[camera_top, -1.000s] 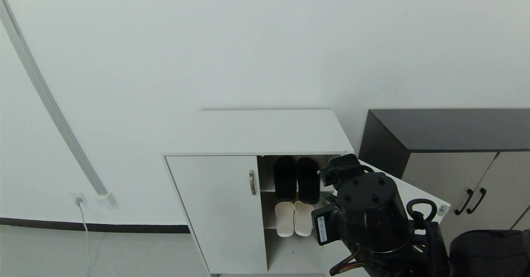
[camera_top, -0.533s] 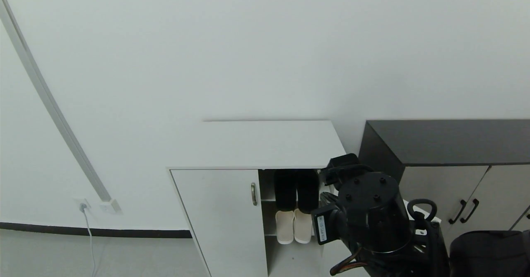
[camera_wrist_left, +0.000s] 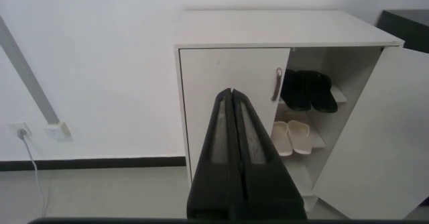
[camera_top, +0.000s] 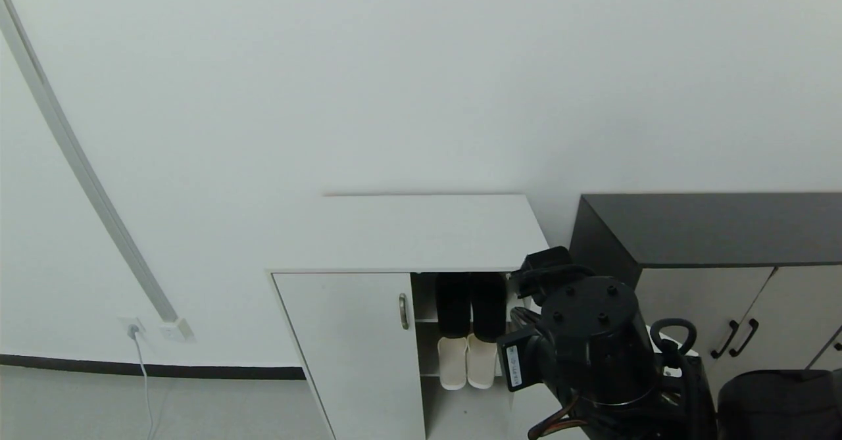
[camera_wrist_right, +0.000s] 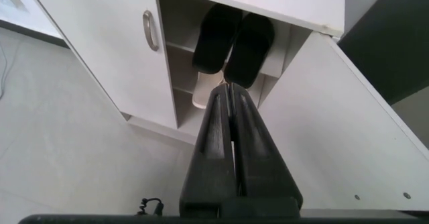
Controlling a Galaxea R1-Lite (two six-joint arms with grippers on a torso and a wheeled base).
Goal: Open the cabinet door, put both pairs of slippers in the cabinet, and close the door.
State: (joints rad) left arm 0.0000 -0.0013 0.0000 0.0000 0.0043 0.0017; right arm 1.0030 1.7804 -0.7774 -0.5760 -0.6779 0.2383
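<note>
The white cabinet (camera_top: 421,229) has its left door (camera_top: 348,348) closed and its right door (camera_wrist_right: 328,137) swung open. A black pair of slippers (camera_top: 470,302) lies on the upper shelf. A white pair of slippers (camera_top: 467,361) lies on the shelf below. My right gripper (camera_wrist_right: 229,88) is shut and empty, in front of the open compartment, level with the black slippers (camera_wrist_right: 231,46). My left gripper (camera_wrist_left: 231,91) is also shut and empty, farther back, facing the closed door. The left wrist view shows the black pair (camera_wrist_left: 310,90) above the white pair (camera_wrist_left: 295,135).
A dark-topped cabinet (camera_top: 710,223) with grey doors stands right of the white one, just behind the open door. A wall socket with a cable (camera_top: 135,331) sits low on the wall at the left. Bare floor (camera_wrist_right: 74,150) lies before the cabinet.
The whole head picture has shifted, so the cabinet sits lower in it; the camera moved. The open door shows less behind the right arm. Slippers have not moved.
</note>
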